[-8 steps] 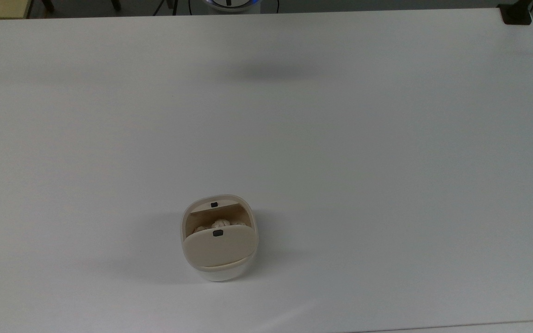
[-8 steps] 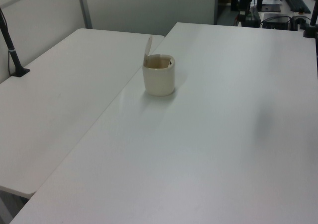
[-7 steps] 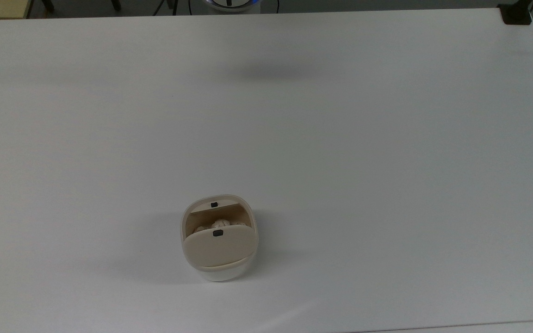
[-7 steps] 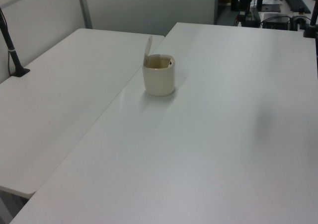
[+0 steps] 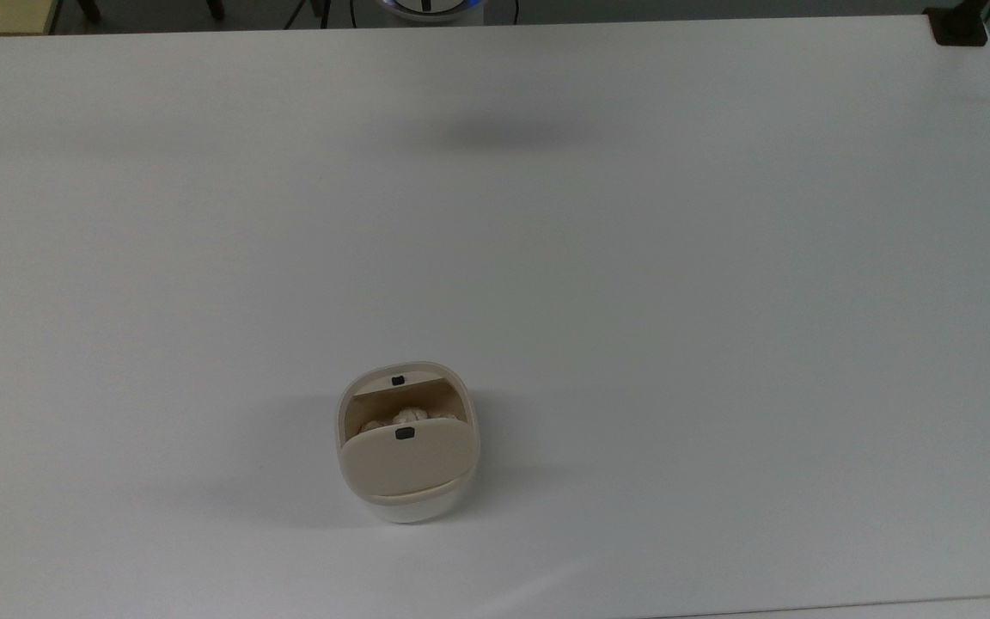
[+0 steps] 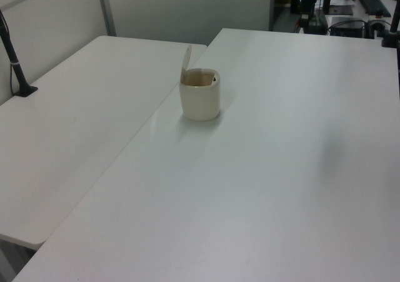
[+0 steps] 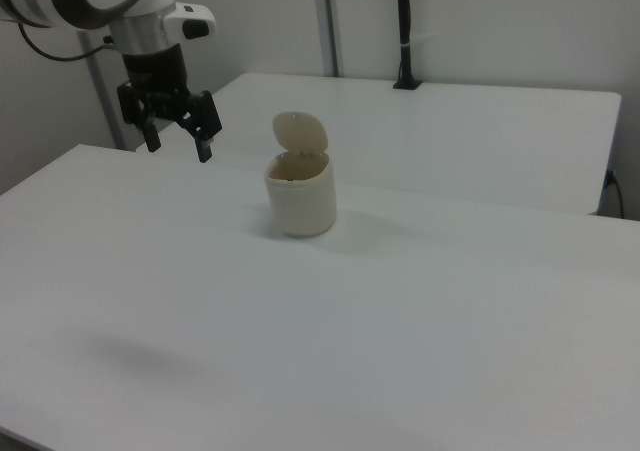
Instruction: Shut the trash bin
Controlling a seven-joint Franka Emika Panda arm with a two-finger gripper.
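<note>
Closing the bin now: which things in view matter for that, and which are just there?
For the job:
bin
its lid, standing open
gripper, open, off to the right view's left of the bin

Just there:
black post on the neighbouring table

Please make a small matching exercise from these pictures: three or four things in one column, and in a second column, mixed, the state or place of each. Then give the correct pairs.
Things:
1. lid
2. gripper
3. crumpled paper
4. black clamp

States or places:
A. inside the trash bin
B. raised on its hinge, standing open
C. at a far corner of the table, at the top view's right
D. in the air with fingers apart, at the right view's left of the bin

Pairs: 1-B, 2-D, 3-A, 4-C
</note>
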